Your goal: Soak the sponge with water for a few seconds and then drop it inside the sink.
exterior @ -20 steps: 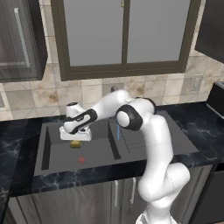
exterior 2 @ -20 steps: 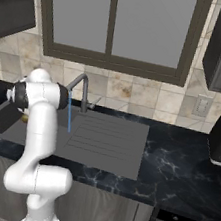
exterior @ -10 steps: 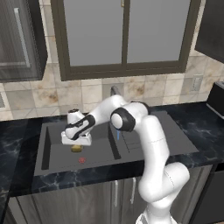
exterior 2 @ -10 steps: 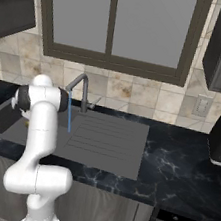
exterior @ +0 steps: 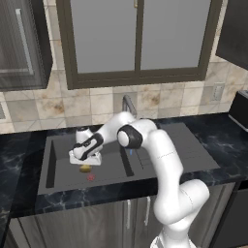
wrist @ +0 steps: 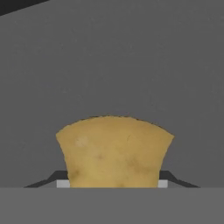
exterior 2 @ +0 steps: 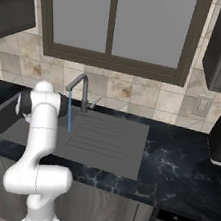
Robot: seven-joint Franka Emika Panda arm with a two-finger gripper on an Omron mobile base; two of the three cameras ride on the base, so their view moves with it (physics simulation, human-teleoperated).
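One sponge [wrist: 114, 151], yellow-tan, sits clamped in the tool [exterior: 85, 163], low inside the sink [exterior: 58, 172] basin and just above its floor near the red drain mark [exterior: 90, 178]. That placement looks chosen for a short drop. Well off to the right, the water [exterior 2: 69, 112] runs in a thin stream from the faucet [exterior 2: 80, 90]. Black marbled counter [exterior 2: 173, 173] surrounds the unit, under a tiled wall and window.
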